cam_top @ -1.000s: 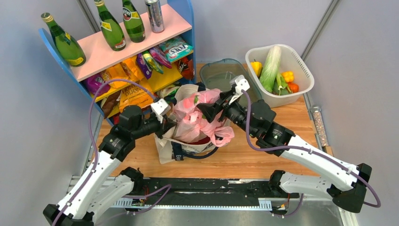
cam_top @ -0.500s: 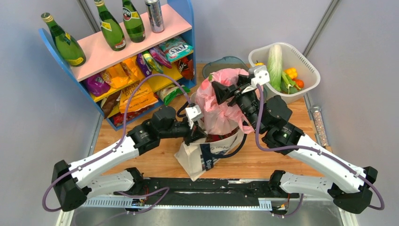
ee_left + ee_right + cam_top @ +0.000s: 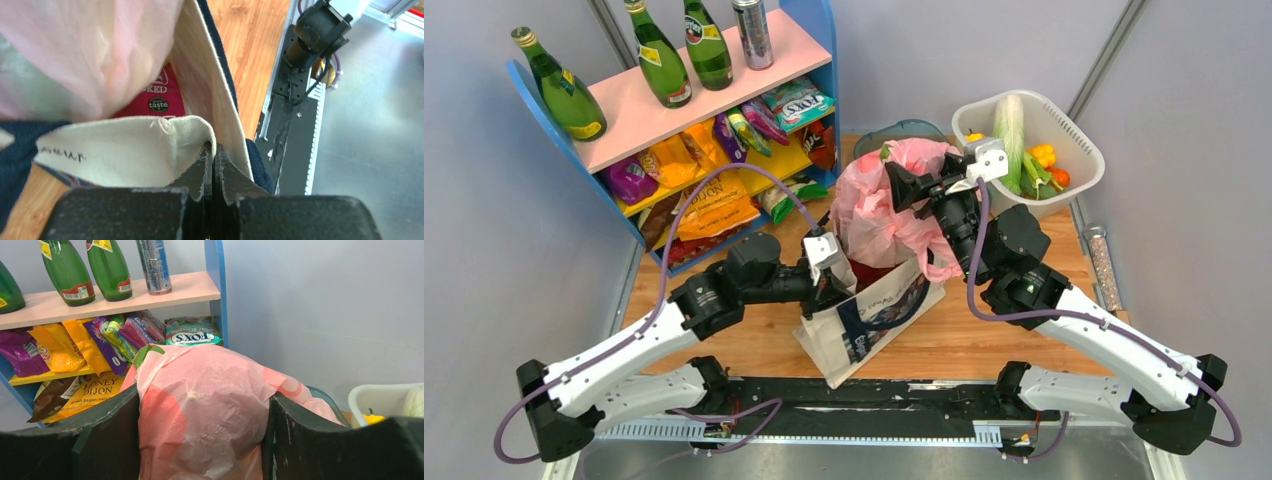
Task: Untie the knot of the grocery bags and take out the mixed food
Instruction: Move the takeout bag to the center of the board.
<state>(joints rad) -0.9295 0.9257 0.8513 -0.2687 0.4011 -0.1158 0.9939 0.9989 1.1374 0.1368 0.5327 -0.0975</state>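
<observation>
Pinching the canvas tote point(image 3: 125, 150) by its rim, left fingers point(image 3: 230, 175) clenched flat, right fingers point(image 3: 105, 440) spread wide, grasping the pink plastic bag point(image 3: 200, 410) between them, bag's length running from tote mouth beside left fingers up to right fingers.

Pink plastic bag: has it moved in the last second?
Yes. The pink plastic bag has gone right and toward the back of the table, ending farther right of the blue shelf, gripped by the right gripper.
</observation>
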